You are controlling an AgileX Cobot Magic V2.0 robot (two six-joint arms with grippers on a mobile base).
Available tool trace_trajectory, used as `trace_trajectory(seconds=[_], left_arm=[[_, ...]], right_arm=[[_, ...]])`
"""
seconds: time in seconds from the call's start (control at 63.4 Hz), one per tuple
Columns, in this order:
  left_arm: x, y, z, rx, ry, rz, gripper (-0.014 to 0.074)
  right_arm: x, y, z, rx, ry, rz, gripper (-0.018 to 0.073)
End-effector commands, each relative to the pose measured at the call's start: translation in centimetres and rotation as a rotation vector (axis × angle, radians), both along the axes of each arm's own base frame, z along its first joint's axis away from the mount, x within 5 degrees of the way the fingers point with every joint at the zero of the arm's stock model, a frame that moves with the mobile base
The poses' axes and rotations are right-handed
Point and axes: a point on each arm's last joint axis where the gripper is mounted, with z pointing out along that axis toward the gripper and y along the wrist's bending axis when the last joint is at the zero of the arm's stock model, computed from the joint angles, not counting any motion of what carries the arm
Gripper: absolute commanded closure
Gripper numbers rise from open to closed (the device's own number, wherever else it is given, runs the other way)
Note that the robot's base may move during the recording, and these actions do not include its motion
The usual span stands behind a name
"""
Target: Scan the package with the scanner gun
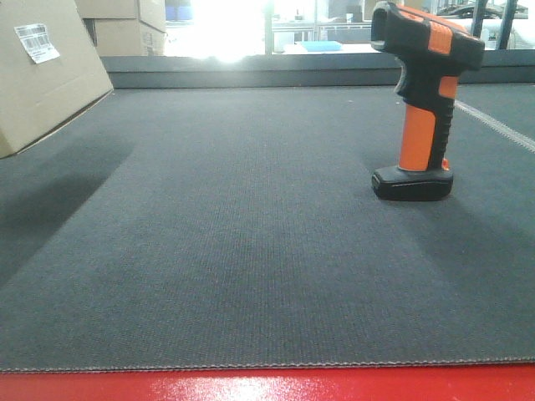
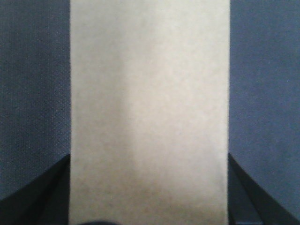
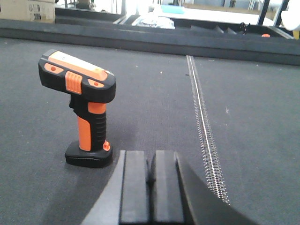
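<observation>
The left hand (image 2: 149,161) grips the tan cardboard box (image 1: 50,83), tilted at the left. The right hand (image 3: 150,173) (squeezed tight, empty) should open next and grab the black-and-orange scanner gun (image 1: 422,109) standing nearby on the dark surface (image 1: 251,251).

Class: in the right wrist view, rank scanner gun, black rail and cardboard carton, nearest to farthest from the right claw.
1. Scanner gun, left, just ahead of the right claw.
2. Black rail, across the far edge.
3. Cardboard carton, top left, beyond the rail.
</observation>
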Motion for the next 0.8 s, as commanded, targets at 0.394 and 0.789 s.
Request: trace_trajectory(seconds=[0.394, 0.789], left_arm=[[-0.2, -0.1, 0.8, -0.020, -0.039, 0.008, 0.0514], [-0.1, -0.3, 0.9, -0.049, -0.045, 0.007, 0.0514]], right_arm=[[1.3, 0.1, 0.4, 0.052, 0.062, 0.006, 0.0727], [4.5, 0.4, 1.4, 0.109, 0.260, 0.018, 0.0727]])
